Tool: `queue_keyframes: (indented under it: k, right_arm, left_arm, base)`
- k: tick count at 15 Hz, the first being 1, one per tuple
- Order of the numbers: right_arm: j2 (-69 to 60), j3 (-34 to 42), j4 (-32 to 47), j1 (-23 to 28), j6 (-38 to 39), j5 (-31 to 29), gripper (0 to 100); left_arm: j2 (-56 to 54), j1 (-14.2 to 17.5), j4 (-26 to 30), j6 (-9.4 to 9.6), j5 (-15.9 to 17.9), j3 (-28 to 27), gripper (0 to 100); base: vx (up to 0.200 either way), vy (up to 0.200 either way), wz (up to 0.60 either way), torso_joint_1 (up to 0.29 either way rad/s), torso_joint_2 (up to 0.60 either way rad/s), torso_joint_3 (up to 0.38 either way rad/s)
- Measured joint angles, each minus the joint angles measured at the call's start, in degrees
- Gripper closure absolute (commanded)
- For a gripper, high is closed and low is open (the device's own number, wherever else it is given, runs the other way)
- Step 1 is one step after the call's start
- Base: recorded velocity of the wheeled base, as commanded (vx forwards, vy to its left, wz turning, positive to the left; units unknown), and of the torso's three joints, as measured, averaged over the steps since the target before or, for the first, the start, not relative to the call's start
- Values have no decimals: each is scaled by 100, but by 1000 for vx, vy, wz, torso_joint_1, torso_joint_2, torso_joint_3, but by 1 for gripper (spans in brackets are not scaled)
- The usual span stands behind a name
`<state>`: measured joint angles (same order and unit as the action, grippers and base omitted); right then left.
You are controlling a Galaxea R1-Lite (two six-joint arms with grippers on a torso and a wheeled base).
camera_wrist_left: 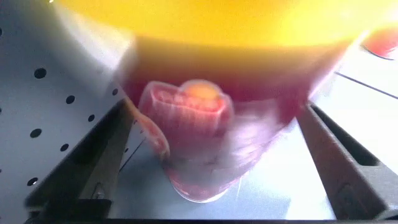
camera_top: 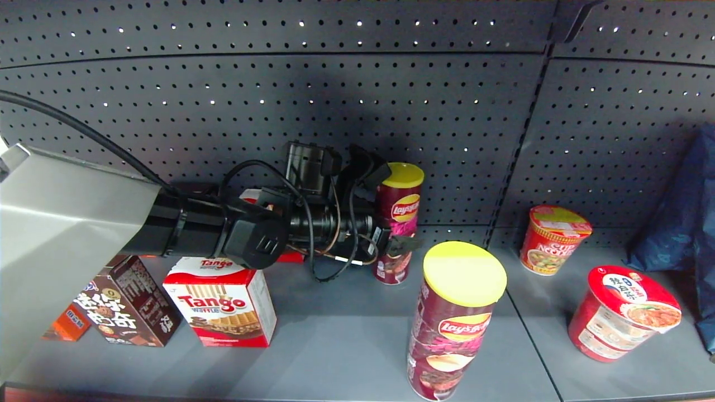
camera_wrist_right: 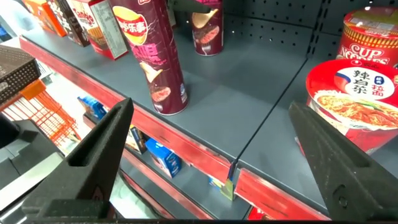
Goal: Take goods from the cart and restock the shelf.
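Left gripper [camera_top: 395, 209] is open around an upright chip can [camera_top: 403, 192] set on the shelf [camera_top: 335, 335], long axis vertical between the jaws, a second can [camera_top: 455, 324] clear in front

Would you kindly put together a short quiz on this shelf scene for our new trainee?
1. True or false: the left end effector is around the rear chip can.
2. How many cup noodles stand on the shelf? A one, B two, C four.
3. Fill in: the front chip can has a ____ lid.
Key: 1 true; 2 B; 3 yellow.
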<state>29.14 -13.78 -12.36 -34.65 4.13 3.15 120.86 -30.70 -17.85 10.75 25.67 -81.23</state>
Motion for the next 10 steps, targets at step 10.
queue_keyframes:
  k: [10]
  right_arm:
    - [-196,-59,399,28,0,-2,0]
  left_arm:
    - [-313,79,-67,11,-52,631,0]
  base:
    - [0,0,0,0,0,0]
